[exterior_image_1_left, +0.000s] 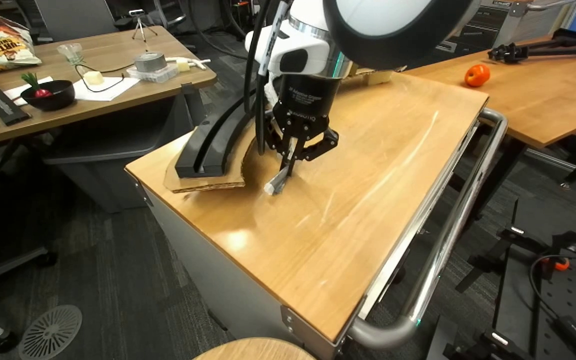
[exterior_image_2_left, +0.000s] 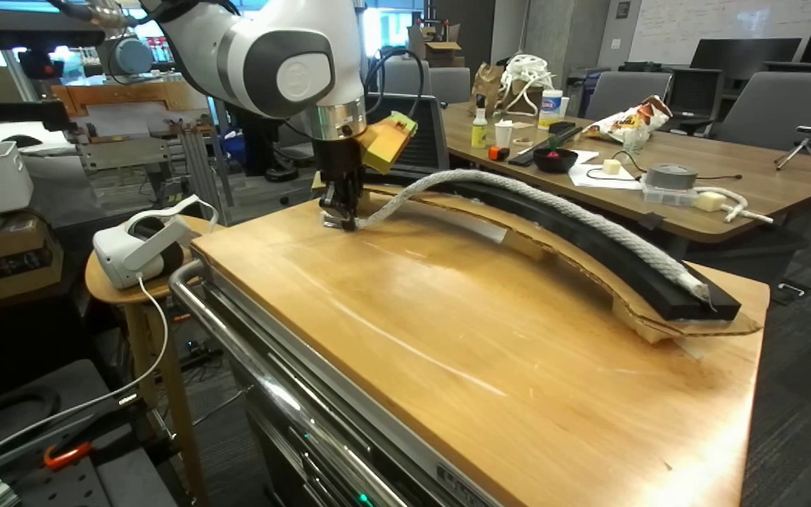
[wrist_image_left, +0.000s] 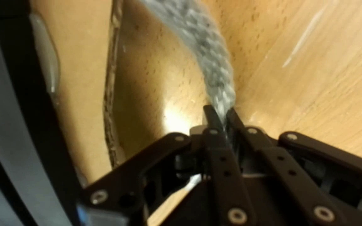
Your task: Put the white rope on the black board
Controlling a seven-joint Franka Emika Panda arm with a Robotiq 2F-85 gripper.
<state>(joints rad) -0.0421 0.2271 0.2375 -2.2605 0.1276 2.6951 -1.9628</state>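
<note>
The end effector (wrist_image_left: 222, 115) was clamped on the white rope (wrist_image_left: 210, 50) near 1 end, a sound hold for something seemingly light, soft yet springy.

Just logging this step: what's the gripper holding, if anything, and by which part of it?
The rope: the gripper pinches it near one end, with the silvery tip sticking out.
</note>
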